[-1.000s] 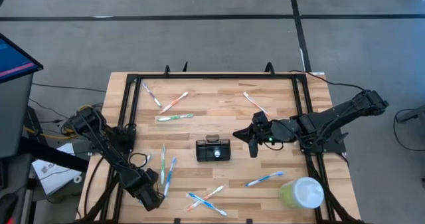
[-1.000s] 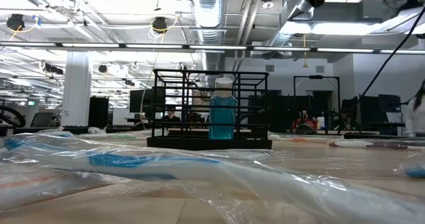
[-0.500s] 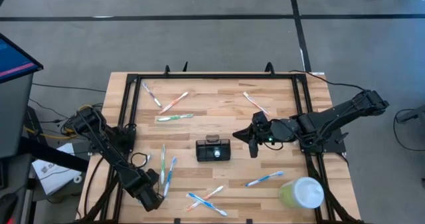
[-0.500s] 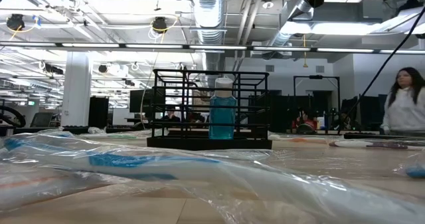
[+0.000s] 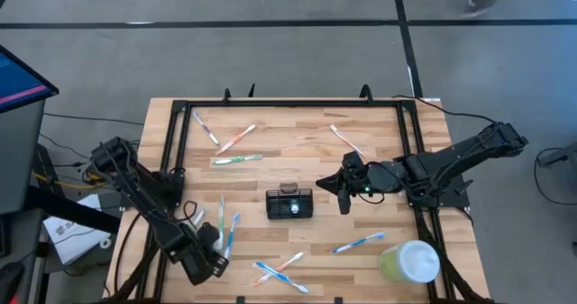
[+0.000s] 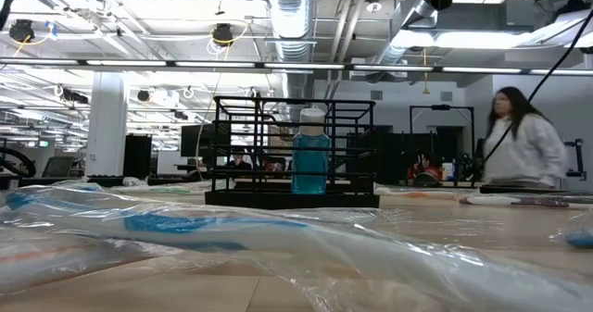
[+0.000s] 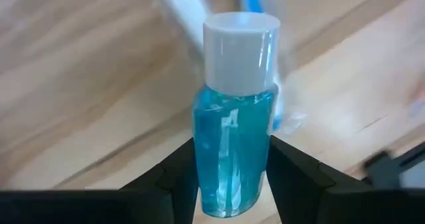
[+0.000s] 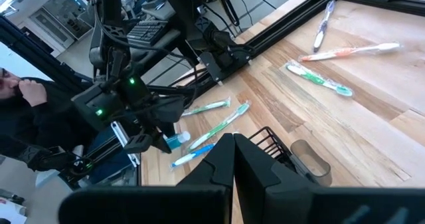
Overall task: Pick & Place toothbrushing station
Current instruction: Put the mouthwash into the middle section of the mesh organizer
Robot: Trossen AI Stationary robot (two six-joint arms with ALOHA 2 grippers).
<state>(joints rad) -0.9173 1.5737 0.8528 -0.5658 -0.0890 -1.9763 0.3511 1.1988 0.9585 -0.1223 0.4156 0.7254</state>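
Toothbrushing station, the small black wire box [image 5: 289, 203], sits mid-frame on your wooden worktop [image 5: 297, 151]. Your right hand [image 5: 340, 193], fingers closed and empty, hovers just right of it. Your left hand [image 5: 213, 254], lower left, grips a small blue-liquid bottle with white cap [image 7: 234, 117].

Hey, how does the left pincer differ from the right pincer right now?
The left pincer is shut on a blue bottle with a white cap; the right pincer is shut on nothing. The left pincer is on the table's left side, beside two toothbrushes; the right pincer is mid-table, just right of the black holder. Both have dark fingers and are closed.
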